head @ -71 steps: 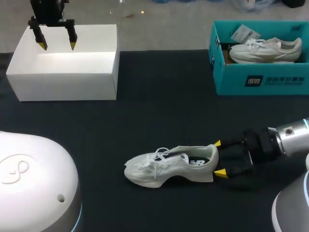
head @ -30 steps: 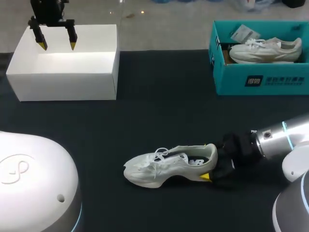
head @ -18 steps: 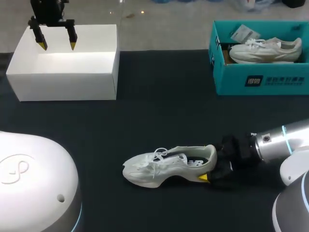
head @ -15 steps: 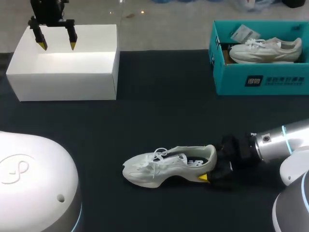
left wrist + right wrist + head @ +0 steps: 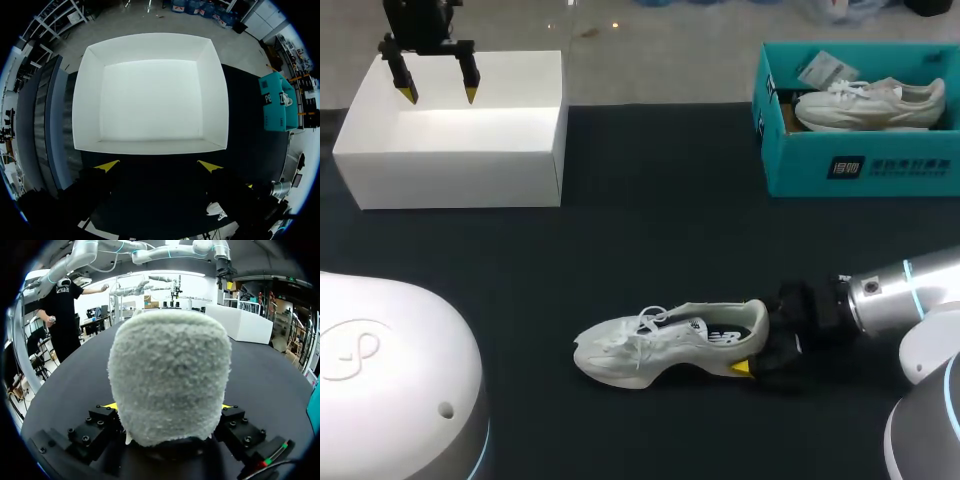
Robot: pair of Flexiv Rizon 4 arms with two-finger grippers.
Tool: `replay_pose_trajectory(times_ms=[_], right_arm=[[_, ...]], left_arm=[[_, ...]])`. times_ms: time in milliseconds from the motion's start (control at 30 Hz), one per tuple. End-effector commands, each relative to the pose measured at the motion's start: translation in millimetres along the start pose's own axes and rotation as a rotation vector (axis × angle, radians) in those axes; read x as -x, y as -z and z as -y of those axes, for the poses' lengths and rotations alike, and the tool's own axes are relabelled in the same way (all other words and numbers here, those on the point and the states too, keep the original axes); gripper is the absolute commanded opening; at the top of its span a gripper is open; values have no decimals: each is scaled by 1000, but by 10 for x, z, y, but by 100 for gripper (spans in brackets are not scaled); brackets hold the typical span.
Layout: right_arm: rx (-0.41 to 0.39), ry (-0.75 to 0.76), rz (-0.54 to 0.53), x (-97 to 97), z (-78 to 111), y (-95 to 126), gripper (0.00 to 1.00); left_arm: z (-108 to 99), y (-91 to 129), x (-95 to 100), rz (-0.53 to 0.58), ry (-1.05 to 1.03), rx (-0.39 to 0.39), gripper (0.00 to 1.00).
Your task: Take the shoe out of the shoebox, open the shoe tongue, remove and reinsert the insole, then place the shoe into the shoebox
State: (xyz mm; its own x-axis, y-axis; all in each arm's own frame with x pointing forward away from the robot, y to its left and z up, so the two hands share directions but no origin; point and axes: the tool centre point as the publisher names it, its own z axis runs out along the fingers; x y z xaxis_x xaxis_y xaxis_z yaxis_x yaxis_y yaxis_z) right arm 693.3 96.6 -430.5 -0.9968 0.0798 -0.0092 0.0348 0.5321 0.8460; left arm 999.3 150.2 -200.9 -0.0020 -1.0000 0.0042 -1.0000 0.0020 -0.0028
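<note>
The right pincer (image 5: 758, 338) is clamping the fuzzy heel of a pale sneaker (image 5: 665, 342), which is lying sole-down on the black table (image 5: 650, 220) with its toe pointing straight away from the fingers; in the right wrist view the heel (image 5: 169, 385) is filling the gap between the two yellow tips, touching both sides. The left pincer (image 5: 439, 95) is hanging with its fingers spread and nothing between them, directly above a white shoebox (image 5: 450, 150) whose bare interior (image 5: 150, 95) is lying just ahead of its tips (image 5: 159, 166). Judging by the layout, the first step is looking done (the sneaker is out on the table), while the laces are appearing snug and the tongue unopened, so the tongue, the insole and the return to the box are all remaining. Well away from both pincers, a teal shoebox (image 5: 860, 165) is holding a second sneaker (image 5: 870, 103); which box the gripped one belongs to cannot be told. The far finger of the right pincer is hiding behind the heel in the head view, the wrist camera is seeing little besides heel, and the insole is showing inside the gripped sneaker's opening.
</note>
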Motion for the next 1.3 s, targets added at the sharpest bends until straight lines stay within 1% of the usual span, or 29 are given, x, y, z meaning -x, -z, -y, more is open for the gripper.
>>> replay_pose_trajectory(times_ms=[33,433,533,567,600,667,700,733,800,833,867,933,967,1000,1067,1100,1133,1167,1200,1300], right_arm=[[-3,0,2,-19,7,-52,0],[-3,0,2,-19,7,-52,0],[-3,0,2,-19,7,-52,0],[-3,0,2,-19,7,-52,0],[-3,0,2,-19,7,-52,0],[-3,0,2,-19,7,-52,0],[-3,0,2,-19,7,-52,0],[-3,0,2,-19,7,-52,0],[-3,0,2,-19,7,-52,0],[-3,0,2,-19,7,-52,0],[-3,0,2,-19,7,-52,0],[-3,0,2,-19,7,-52,0],[-3,0,2,-19,7,-52,0],[-3,0,2,-19,7,-52,0],[-3,0,2,-19,7,-52,0],[-3,0,2,-19,7,-52,0],[-3,0,2,-19,7,-52,0],[-3,0,2,-19,7,-52,0],[-3,0,2,-19,7,-52,0],[-3,0,2,-19,7,-52,0]], left_arm=[[0,4,-1,2,1,1,100],[0,4,-1,2,1,1,100],[-121,39,-102,35,18,-5,100],[-159,50,-138,18,20,-14,100],[-195,59,-160,25,44,-16,100],[-258,67,-232,9,60,-14,100],[-292,59,-283,46,72,-7,100],[-339,57,-341,25,75,-16,100],[-403,48,-417,44,94,-22,100],[-442,49,-463,29,95,-29,100],[-477,45,-514,66,118,-23,100],[-556,42,-644,45,117,-46,100],[-600,35,-710,70,135,-47,100],[-640,27,-778,63,127,-53,100],[-715,2,-914,104,147,-55,100],[-761,-1,-977,74,143,-69,100],[-811,-3,-1036,81,149,-71,100],[-854,-9,-1088,112,165,-72,100],[-910,-12,-1124,93,182,-84,100],[-1060,-11,-1241,85,206,-97,100]])
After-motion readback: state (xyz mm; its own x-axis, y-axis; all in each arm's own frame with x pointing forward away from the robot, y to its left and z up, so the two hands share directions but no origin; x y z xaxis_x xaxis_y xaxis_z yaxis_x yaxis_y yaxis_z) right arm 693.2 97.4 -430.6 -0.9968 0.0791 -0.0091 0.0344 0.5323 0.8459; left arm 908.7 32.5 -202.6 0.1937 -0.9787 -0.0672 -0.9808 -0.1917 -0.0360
